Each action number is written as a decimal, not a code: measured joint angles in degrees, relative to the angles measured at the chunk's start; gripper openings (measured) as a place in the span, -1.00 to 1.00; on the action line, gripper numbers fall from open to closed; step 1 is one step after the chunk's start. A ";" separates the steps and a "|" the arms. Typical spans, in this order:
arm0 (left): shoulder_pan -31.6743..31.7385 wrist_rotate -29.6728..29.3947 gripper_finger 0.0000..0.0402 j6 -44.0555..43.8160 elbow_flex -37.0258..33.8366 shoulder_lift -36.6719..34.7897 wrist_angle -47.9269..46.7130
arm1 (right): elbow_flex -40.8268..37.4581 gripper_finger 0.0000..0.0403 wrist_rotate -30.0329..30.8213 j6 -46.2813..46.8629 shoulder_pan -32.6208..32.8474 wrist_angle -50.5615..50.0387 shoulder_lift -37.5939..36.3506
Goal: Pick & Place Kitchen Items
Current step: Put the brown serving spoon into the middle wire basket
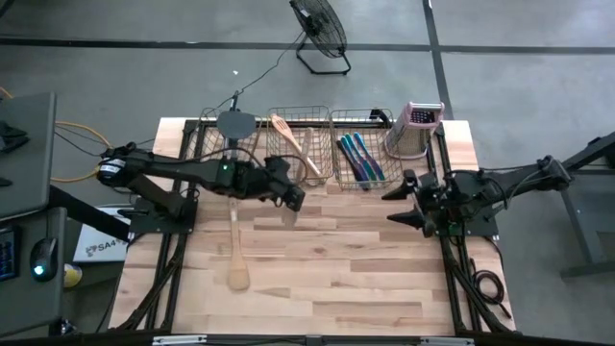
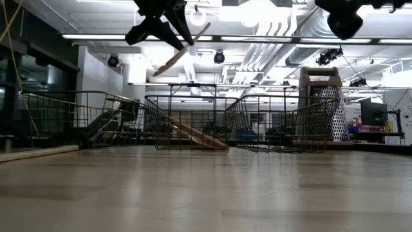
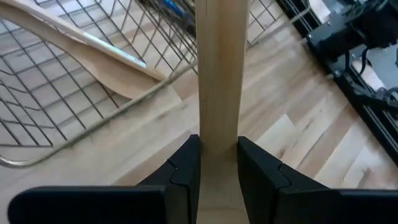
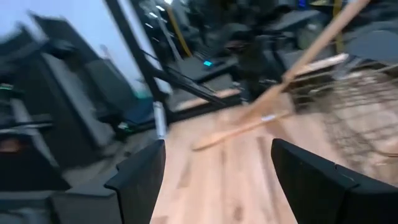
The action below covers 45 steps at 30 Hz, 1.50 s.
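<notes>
Left gripper point(image 1: 291, 199) lifts a wooden utensil point(image 3: 219, 81) just in front of the middle basket point(image 1: 299, 146).

From above, the held utensil is hidden only in the middle, under the gripper; the left wrist view shows both fingers pinched on its flat handle, whose far end is cut off. The low view shows it raised well above the table point(image 1: 365, 279), tilted. A wooden spoon point(image 1: 235, 252) lies on the boards left of centre, with open tabletop to its right and near side. Another wooden spoon point(image 1: 293, 144) leans in the middle basket; a dark spatula point(image 1: 235, 126) sits in the left basket point(image 1: 207, 144), blue pieces point(image 1: 360, 159) in the right basket point(image 1: 377, 130). The right gripper point(image 1: 411, 205) hangs at the right edge, fingers spread wide, empty, beside the grater point(image 1: 415, 130).
</notes>
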 joint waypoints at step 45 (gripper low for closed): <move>14.60 4.34 -0.61 2.83 -0.03 -1.07 0.82 | -26.59 0.42 -15.93 4.20 -19.04 25.84 -8.41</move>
